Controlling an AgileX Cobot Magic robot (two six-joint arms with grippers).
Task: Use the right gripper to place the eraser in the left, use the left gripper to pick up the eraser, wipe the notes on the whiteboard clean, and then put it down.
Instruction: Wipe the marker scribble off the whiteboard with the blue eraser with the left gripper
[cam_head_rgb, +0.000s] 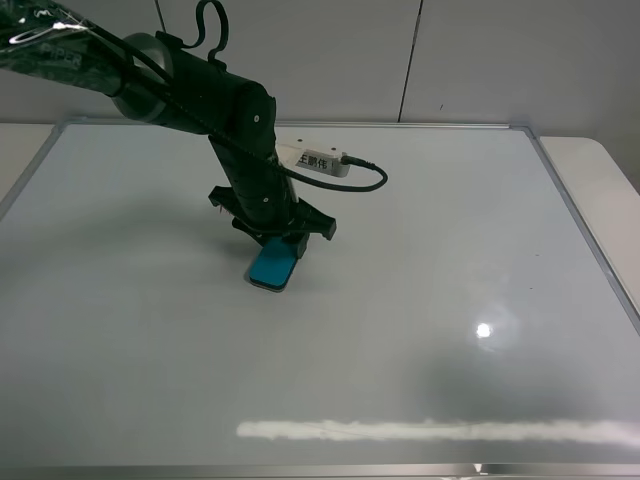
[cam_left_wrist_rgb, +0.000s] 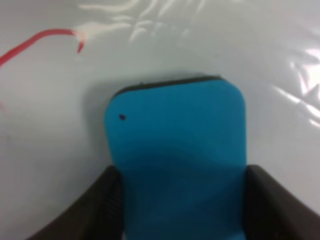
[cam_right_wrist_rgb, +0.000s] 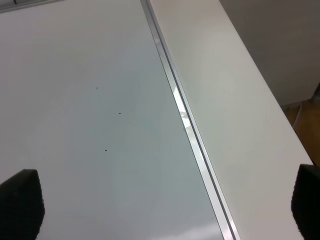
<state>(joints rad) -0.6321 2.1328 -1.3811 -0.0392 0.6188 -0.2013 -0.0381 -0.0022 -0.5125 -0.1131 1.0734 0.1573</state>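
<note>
The teal-blue eraser lies flat on the whiteboard, left of the board's middle. My left gripper comes down on it from behind and is shut on it. In the left wrist view the eraser fills the space between the two dark fingers, with its dark felt base showing at its far edge. A thin red stroke of the notes remains on the board just beyond the eraser and to one side. My right gripper stands open and holds nothing, over the board's silver frame.
A pale tabletop borders the board on the right, outside the frame. A white plug with a black cable sticks out from the left arm. Lamp glare streaks the board near its front edge.
</note>
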